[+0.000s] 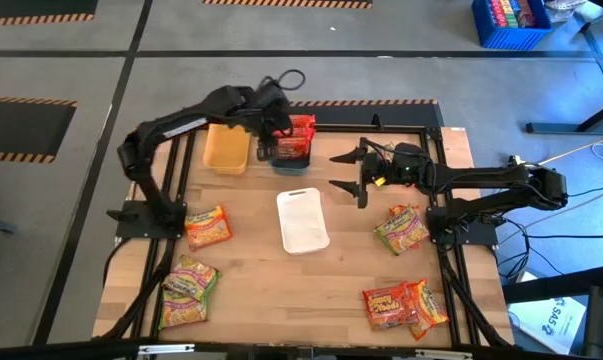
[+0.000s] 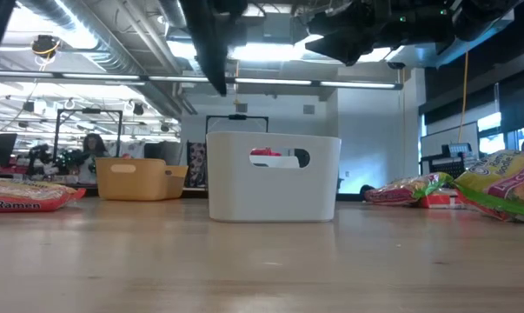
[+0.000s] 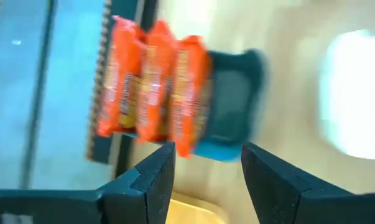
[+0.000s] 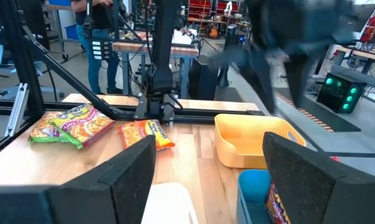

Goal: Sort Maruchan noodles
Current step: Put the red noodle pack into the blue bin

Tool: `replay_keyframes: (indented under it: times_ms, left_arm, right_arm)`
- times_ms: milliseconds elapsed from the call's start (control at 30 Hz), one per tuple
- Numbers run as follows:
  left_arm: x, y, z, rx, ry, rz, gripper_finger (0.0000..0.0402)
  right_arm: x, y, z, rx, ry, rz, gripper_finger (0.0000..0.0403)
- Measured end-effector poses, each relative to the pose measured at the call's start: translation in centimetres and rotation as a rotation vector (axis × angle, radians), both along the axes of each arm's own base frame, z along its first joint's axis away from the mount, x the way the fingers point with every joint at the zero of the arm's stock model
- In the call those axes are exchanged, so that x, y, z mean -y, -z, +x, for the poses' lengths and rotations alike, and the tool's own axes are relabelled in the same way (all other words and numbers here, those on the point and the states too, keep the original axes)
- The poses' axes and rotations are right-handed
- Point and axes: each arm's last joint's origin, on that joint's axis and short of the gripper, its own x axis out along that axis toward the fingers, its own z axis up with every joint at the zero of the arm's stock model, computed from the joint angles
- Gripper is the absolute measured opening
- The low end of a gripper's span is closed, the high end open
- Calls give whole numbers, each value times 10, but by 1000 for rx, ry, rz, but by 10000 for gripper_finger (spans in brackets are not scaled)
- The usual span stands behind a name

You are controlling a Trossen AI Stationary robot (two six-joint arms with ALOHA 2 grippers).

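Observation:
Three red Maruchan packets (image 3: 151, 87) stand side by side on edge in a blue tray (image 3: 234, 102) at the table's far middle (image 1: 293, 140). My left gripper (image 3: 206, 155) hangs above that tray (image 1: 271, 140), open, with nothing between its fingers. My right gripper (image 1: 345, 172) is held level over the table right of centre, open and holding nothing (image 4: 209, 158). Loose packets lie flat on the table: an orange one (image 1: 208, 227) and green-pink ones (image 1: 186, 285) on the left, a green-pink one (image 1: 403, 228) and red ones (image 1: 401, 305) on the right.
A yellow tray (image 1: 226, 148) stands just left of the blue one. A white tray (image 1: 303, 220) sits at the table's centre. Black frame rails (image 1: 451, 280) run along both side edges. Bare wood lies along the near middle of the table.

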Motion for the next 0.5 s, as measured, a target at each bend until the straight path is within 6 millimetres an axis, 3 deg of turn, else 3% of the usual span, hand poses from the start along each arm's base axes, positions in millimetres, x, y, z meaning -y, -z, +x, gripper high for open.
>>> replay_keyframes:
  times_ms: [200,333,500]
  left_arm:
    - [44,-28,-33,82,3,-124,178]
    - [76,-19,-52,114,50,-133,178]
    - [113,11,-71,289,114,-134,175]
  right_arm:
    - [0,0,0,-3,0,2,280]
    - [-1,1,0,-8,-20,10,280]
    - [-1,1,0,-5,-40,45,280]
